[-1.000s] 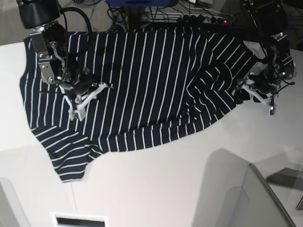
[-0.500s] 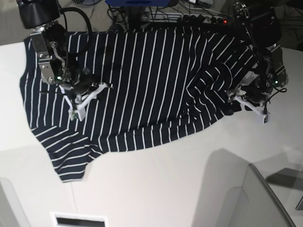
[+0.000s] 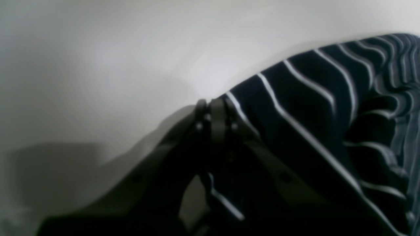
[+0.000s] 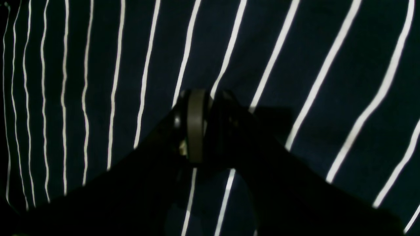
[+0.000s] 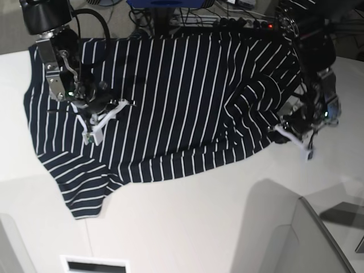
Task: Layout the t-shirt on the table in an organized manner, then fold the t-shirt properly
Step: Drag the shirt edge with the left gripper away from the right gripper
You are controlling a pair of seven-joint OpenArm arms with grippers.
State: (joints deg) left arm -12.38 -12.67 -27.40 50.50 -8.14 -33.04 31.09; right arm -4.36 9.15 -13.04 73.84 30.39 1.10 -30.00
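**Shirt spread on counter, both arms at it**

The t-shirt (image 5: pixel 170 102) lies spread across far part of white counter (image 5: pixel 187 227), stripes running front-to-back, one sleeve flopped toward near-left corner, right side bunched in folds. Left gripper (image 5: pixel 290 132) sits at shirt's right edge; in wrist view its fingers (image 3: pixel 215 114) are pressed together w/ the cloth edge right beside them, can't tell if pinched. Right gripper (image 5: pixel 94 128) is over the shirt's left part, fingers (image 4: pixel 196 124) nearly together above striped cloth; can't tell if gripping.
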